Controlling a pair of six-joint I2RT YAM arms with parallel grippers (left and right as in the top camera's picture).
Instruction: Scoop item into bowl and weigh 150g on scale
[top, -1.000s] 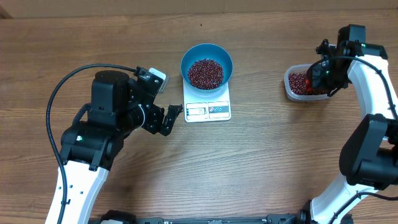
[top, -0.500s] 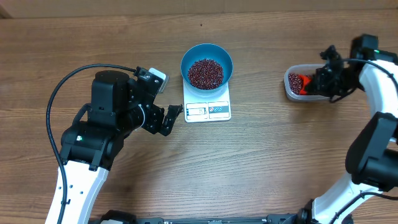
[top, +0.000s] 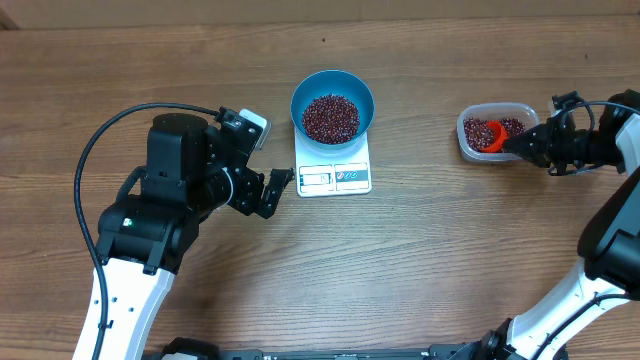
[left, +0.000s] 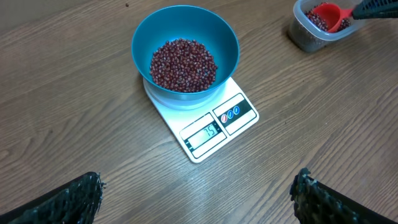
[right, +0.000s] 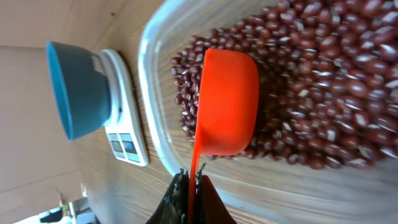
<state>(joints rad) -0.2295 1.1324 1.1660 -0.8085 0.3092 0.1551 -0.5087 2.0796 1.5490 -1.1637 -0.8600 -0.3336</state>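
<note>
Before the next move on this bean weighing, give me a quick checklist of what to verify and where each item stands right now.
1. Is the bowl seated on the scale? Ok.
2. Are beans heaped in the bowl? Ok.
3. Does the display read the target? Cannot tell, the digits are too small.
4. Is the right pincer shut on the handle of the scoop? Ok.
5. Is the scoop inside the tub, over its beans? Ok.
6. Is the left pincer open and apart from the scale? Ok.
</note>
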